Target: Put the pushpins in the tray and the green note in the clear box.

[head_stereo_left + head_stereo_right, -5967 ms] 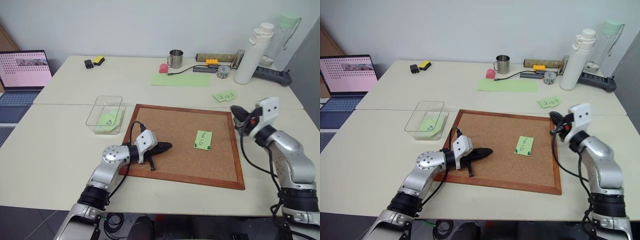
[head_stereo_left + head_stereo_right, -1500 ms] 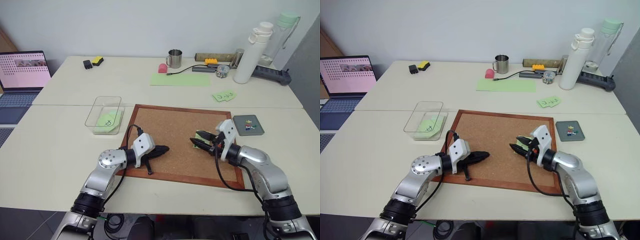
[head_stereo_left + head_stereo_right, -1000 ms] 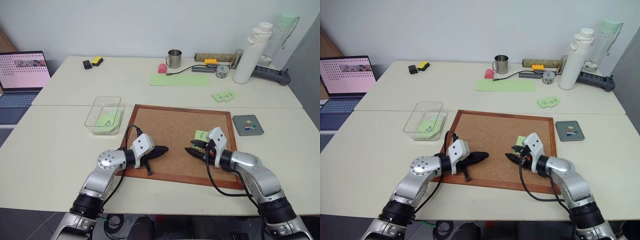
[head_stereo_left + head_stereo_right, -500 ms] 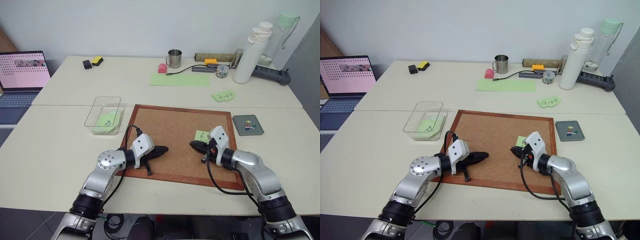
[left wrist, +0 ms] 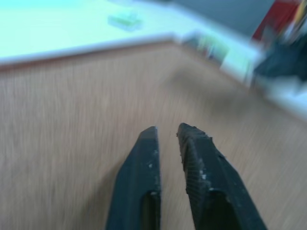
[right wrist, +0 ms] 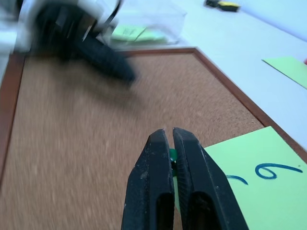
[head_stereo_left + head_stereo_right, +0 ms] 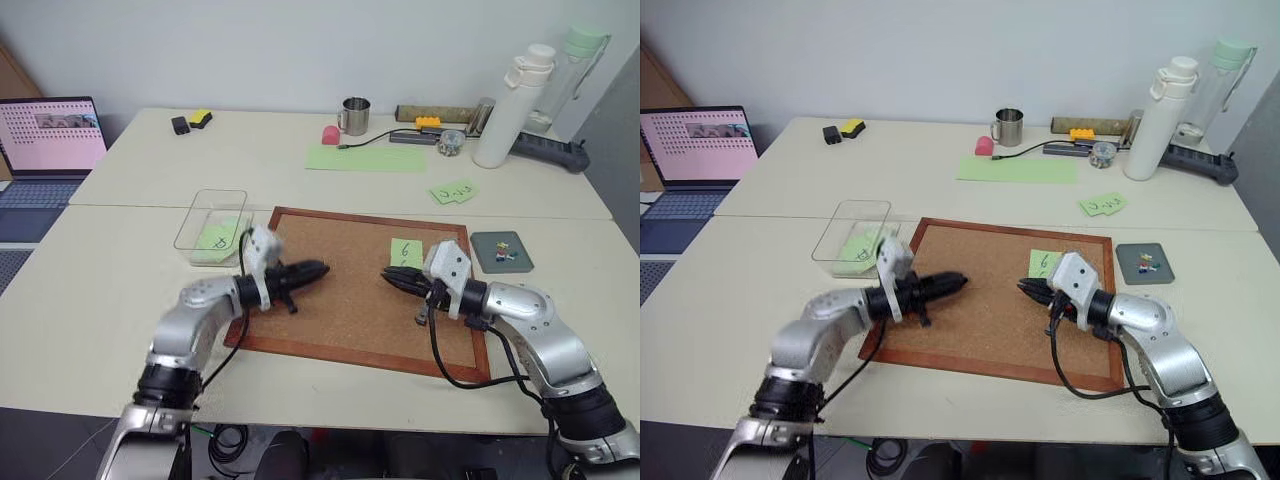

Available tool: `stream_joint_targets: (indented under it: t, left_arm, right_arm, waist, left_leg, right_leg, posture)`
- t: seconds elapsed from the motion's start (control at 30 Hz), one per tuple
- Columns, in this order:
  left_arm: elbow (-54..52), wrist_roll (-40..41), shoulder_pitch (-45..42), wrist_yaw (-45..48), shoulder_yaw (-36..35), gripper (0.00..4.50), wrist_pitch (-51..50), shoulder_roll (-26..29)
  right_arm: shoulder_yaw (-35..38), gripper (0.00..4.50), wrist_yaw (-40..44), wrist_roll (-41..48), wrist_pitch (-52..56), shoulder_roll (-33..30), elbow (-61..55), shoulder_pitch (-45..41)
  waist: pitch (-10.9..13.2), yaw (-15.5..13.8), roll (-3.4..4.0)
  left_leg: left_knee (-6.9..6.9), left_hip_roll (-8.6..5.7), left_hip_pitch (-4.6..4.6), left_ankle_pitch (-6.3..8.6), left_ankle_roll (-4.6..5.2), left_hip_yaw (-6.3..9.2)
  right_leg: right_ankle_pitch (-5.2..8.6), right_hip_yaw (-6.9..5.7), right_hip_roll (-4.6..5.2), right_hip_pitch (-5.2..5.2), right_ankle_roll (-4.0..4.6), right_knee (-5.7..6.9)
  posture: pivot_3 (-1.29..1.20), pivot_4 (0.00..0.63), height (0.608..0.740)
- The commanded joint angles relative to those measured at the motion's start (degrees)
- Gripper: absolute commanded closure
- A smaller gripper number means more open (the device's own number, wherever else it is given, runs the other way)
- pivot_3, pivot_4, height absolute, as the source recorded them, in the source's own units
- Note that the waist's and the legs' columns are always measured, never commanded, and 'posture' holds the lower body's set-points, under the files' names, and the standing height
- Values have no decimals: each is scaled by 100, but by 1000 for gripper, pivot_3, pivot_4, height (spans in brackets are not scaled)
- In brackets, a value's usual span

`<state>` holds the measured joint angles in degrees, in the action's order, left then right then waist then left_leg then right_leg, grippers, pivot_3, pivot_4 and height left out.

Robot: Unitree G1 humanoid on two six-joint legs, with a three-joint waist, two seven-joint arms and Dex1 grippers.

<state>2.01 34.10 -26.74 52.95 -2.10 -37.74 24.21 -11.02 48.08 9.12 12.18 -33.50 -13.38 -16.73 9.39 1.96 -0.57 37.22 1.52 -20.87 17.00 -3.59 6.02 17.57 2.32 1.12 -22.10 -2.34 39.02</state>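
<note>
The green note point(image 7: 406, 251) marked "6" lies on the cork board point(image 7: 350, 300), its near edge hidden behind my right gripper point(image 7: 388, 279). In the right wrist view that gripper point(image 6: 168, 133) is shut on a green pushpin point(image 6: 171, 154) at the corner of the note point(image 6: 249, 177). A little above the board's left part, my left gripper point(image 7: 318, 269) points across at the right one; its fingers point(image 5: 150, 143) stand a narrow gap apart around nothing. The grey tray point(image 7: 515, 263) right of the board holds several pushpins point(image 7: 500, 250). The clear box point(image 7: 196, 216) sits left of the board.
A scribbled green note point(image 7: 215, 240) lies in the clear box. Behind the board are a large green sheet point(image 7: 363, 158), another green note point(image 7: 452, 192), a steel mug point(image 7: 352, 116), a white bottle point(image 7: 503, 105) and a power strip point(image 7: 550, 152). A laptop point(image 7: 50, 135) stands far left.
My right gripper has come down and shut at the note's near corner. The left gripper has risen off the board, rolled, and its fingers have parted slightly.
</note>
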Motion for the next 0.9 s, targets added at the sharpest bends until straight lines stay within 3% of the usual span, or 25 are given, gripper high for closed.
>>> stream_joint_targets:
  t: [0.03,0.23,0.4,0.9]
  left_arm:
    - [-258,1257,-393,-71,-483,2878,-1433,-20]
    - [-154,2032,-701,-454,-724,1747,-2556,-162]
    - [-148,2008,-733,-805,-563,906,-2844,-334]
    - [-36,1749,-690,-788,-294,906,-2611,-545]
  right_arm:
    - [-194,4500,270,-400,-754,-181,96,-251]
    - [-424,4500,471,-829,-1514,-291,339,-528]
    - [-557,4500,449,-1084,-1849,-199,284,-691]
    - [-963,4500,445,-1416,-2024,210,-157,-948]
  waist:
    - [0,11,0]
    - [1,56,-1]
    - [1,48,-2]
    - [1,35,-3]
  left_leg:
    - [0,0,0,0,0,0]
    - [2,1,3,-4,-6,3]
    - [2,1,2,-15,-28,3]
    - [2,-1,2,-22,-40,3]
  right_leg:
    - [0,0,0,0,0,0]
    - [0,2,-1,0,0,2]
    - [0,2,1,-1,0,1]
    - [0,4,3,-1,0,1]
  posture:
    - [0,150,740]
    - [0,150,740]
    - [0,150,740]
    - [0,150,740]
